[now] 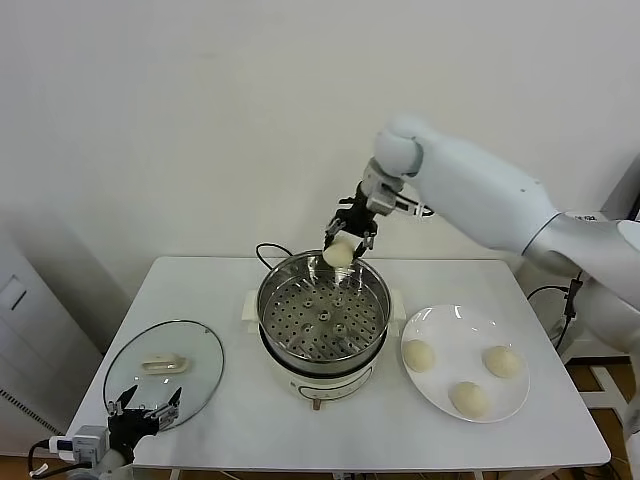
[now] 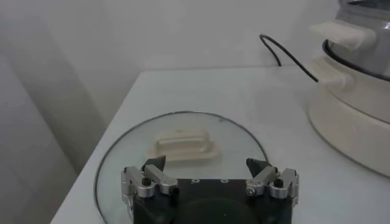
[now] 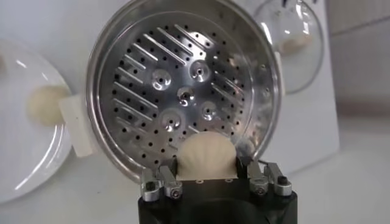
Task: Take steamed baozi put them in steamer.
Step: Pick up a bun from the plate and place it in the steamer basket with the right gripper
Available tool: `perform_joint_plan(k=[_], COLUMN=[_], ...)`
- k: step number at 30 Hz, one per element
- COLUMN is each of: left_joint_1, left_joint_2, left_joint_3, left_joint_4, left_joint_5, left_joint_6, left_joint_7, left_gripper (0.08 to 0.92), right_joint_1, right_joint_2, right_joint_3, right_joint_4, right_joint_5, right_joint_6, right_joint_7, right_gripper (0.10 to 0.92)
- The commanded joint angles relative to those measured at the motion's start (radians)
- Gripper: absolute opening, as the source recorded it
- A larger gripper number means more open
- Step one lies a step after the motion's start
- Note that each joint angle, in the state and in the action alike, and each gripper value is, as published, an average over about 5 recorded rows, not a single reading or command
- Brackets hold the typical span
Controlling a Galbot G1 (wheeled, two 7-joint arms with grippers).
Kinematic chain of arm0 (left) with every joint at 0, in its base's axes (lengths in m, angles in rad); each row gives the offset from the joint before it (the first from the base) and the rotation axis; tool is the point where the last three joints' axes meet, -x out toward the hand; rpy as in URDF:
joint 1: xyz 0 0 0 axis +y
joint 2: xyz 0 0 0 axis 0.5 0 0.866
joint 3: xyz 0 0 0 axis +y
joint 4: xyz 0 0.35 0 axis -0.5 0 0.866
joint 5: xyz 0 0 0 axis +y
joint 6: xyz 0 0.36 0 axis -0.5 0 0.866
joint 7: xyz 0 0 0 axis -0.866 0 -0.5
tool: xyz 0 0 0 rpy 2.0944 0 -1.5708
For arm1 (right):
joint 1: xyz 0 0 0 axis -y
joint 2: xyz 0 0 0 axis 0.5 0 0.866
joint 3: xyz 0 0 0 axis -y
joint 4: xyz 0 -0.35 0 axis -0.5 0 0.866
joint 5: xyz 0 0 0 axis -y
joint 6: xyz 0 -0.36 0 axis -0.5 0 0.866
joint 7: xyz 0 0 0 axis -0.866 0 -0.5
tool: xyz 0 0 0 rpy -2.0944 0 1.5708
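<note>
STEP: I carry one baozi [image 1: 339,252] in right gripper [image 1: 349,238], fingers clamped on it, above steamer [image 1: 323,318] rear rim | LEFT: left gripper [image 1: 146,408] parked over glass lid [image 1: 165,368], fingers spread wide, empty | NEXT: I judge lower inside, then release.

Right tool [image 1: 349,237] holds baozi [image 1: 338,253] — above steamer [image 1: 322,318].

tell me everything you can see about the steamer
The steamer is a round, shiny steel pot on a cream-white base with side handles, standing upright mid-table between the glass lid and the plate. Its perforated floor is bare and it has no lid on. A black cord leaves its far side. The right end effector holds a baozi over its far rim, not touching it.
</note>
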Motion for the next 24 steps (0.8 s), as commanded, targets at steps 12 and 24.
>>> perform_joint_plan(k=[12, 24], left_joint_1=[0.001, 0.005], left_joint_2=[0.0, -0.003], left_joint_3=[0.0, -0.001], left_joint_4=[0.003, 0.001], left_joint_5=[0.001, 0.001], left_joint_6=[0.001, 0.0], left_joint_7=[-0.002, -0.002], left_gripper=[0.823, 0.823], right_joint_1=[-0.224, -0.258], right_joint_2=[0.1, 0.113], right_joint_3=[0.17, 0.198], right_joint_4=[-0.012, -0.012], right_joint_5=[-0.422, -0.496], right_joint_6=[0.057, 0.057], right_joint_7=[0.035, 0.07], right_gripper=[0.585, 0.588])
